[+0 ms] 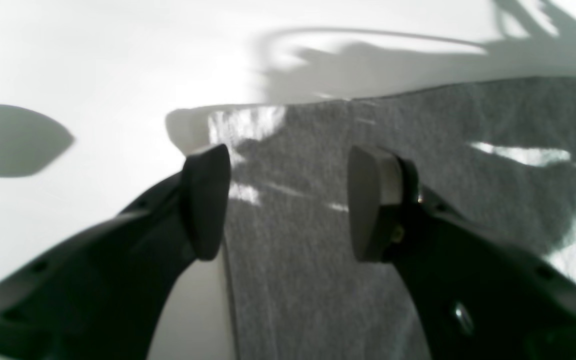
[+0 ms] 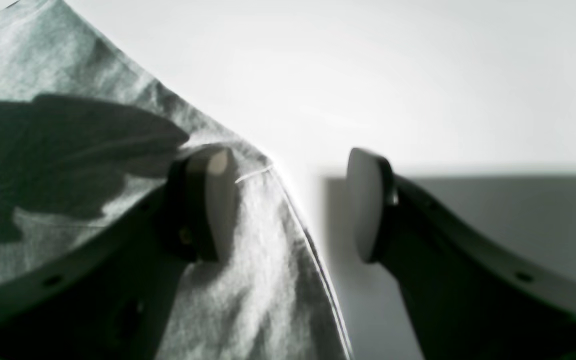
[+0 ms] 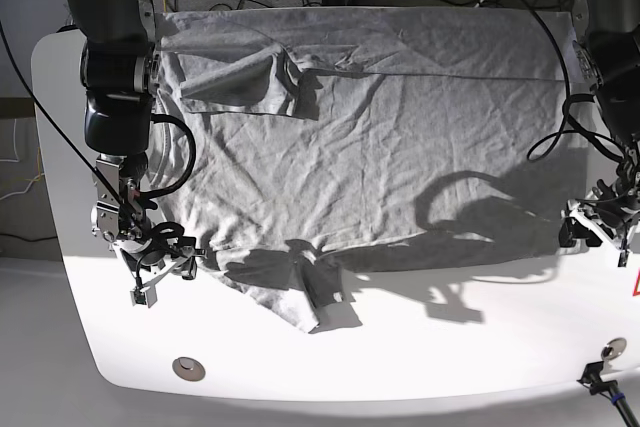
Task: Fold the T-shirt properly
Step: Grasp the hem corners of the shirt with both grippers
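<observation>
Two open tools, left tool [image 1: 288,202], right tool [image 2: 288,205], straddling T-shirt [image 3: 370,137] edges

Lighting's pretty harsh here. Hard, bright light blows the white table [image 3: 420,357] out to near pure glare in both wrist views, and the arms throw crisp dark shadows across the T-shirt [image 3: 380,137] and the tabletop in the base view. Both wrist shots are soft in the foreground: the left gripper [image 1: 288,202] and right gripper [image 2: 288,205] sit up close, dark and blurry, with the fabric weave fairly sharp. Wrist frames look stretched toward the edges.
</observation>
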Controlling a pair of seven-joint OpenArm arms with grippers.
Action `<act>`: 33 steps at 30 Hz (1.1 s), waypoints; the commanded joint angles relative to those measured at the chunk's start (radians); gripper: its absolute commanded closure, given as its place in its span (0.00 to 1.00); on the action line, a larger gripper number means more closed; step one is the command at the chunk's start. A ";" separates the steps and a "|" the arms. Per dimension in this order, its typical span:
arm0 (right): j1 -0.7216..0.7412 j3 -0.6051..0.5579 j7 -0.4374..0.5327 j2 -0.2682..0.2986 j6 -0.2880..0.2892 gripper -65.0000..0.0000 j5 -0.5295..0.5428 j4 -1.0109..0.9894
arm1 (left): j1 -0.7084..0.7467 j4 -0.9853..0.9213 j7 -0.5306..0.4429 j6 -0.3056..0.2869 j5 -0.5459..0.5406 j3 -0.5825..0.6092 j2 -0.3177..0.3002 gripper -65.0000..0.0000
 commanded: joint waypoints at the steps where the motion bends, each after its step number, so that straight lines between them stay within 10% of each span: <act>1: 0.049 0.000 0.053 0.009 0.005 0.47 0.009 -0.036 | -0.023 0.008 -0.021 -0.001 -0.011 -0.002 -0.024 0.46; 23: 0.025 -0.092 0.103 -0.080 0.003 0.48 0.009 -0.093 | 0.034 0.015 -0.021 -0.001 -0.017 -0.005 -0.064 0.46; 31: 0.003 -0.092 0.145 -0.057 -0.003 1.00 0.009 -0.099 | 0.035 0.015 -0.021 -0.001 -0.017 -0.006 -0.079 0.46; 33: 0.003 -0.092 0.145 -0.057 -0.003 1.00 0.009 -0.099 | 0.035 0.015 -0.021 -0.001 -0.017 -0.006 -0.079 0.46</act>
